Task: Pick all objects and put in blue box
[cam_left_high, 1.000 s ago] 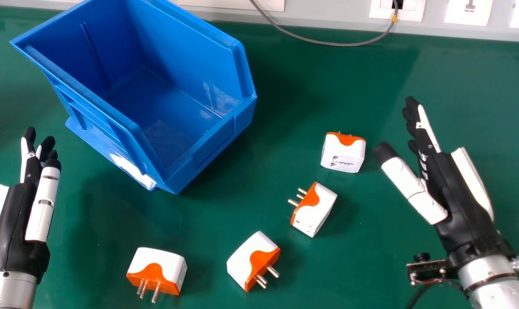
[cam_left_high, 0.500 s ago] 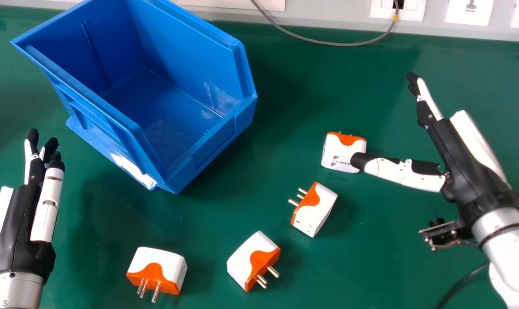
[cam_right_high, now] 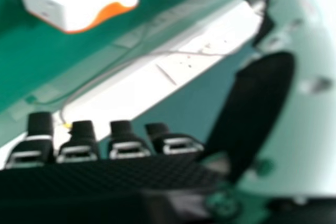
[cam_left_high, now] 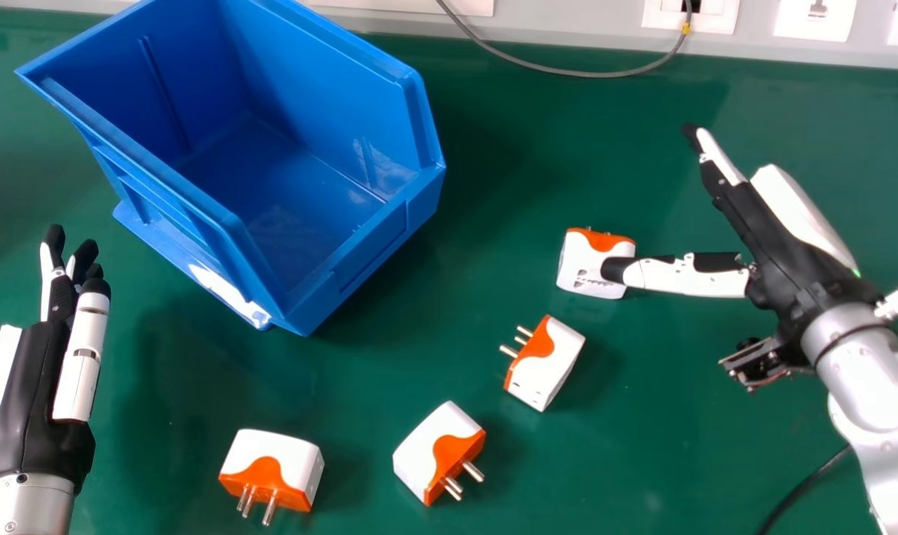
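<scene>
On the green table, a plug is near the stuck-out thumb of the right hand. Both it and the left hand have straight fingers.

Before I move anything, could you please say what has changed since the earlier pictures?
The right robot hand moved forward, its thumb swinging out left to the farthest plug. Nothing was grasped or released; that plug, the other three and the box stayed put.

Glossy green tabletop, spreading beneath and around the right hand; beyond the hand, a pale wall strip bearing white wall plates, with a grey cable looping over the tabletop.
</scene>
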Tool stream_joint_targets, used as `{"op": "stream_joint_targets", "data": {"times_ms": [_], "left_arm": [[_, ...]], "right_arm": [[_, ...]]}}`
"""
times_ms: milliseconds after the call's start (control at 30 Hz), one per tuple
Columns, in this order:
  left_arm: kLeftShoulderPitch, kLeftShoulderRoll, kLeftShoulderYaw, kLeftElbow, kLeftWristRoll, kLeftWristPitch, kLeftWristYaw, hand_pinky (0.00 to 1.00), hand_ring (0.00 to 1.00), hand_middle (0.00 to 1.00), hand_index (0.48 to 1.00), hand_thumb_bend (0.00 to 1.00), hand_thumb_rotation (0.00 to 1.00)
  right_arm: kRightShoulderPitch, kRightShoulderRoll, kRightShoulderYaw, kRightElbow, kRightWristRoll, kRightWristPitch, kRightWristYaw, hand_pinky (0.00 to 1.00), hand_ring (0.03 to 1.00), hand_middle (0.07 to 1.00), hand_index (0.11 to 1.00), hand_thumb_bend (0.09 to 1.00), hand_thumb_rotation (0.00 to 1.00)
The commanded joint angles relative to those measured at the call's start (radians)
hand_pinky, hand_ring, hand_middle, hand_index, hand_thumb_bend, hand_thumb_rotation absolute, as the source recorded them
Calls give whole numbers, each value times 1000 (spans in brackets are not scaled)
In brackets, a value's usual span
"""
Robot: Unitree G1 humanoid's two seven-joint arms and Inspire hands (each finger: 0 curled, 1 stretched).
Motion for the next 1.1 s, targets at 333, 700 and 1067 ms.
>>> {"op": "stream_joint_targets", "data": {"times_ms": [333,700,1067], "left_arm": [[-4,12,5,-21,4,0,8,1000,1000,1000,1000,115,968],[2,14,5,-46,6,16,8,1000,1000,1000,1000,156,976],[18,0,6,-91,-7,57,12,1000,1000,1000,1000,168,979]], "right_arm": [[-157,-74,125,101,-128,47,82,842,942,953,955,642,362],[-218,-70,185,145,-151,62,139,835,932,941,945,635,314],[-335,-45,283,269,-211,88,165,851,931,939,949,633,299]]}}
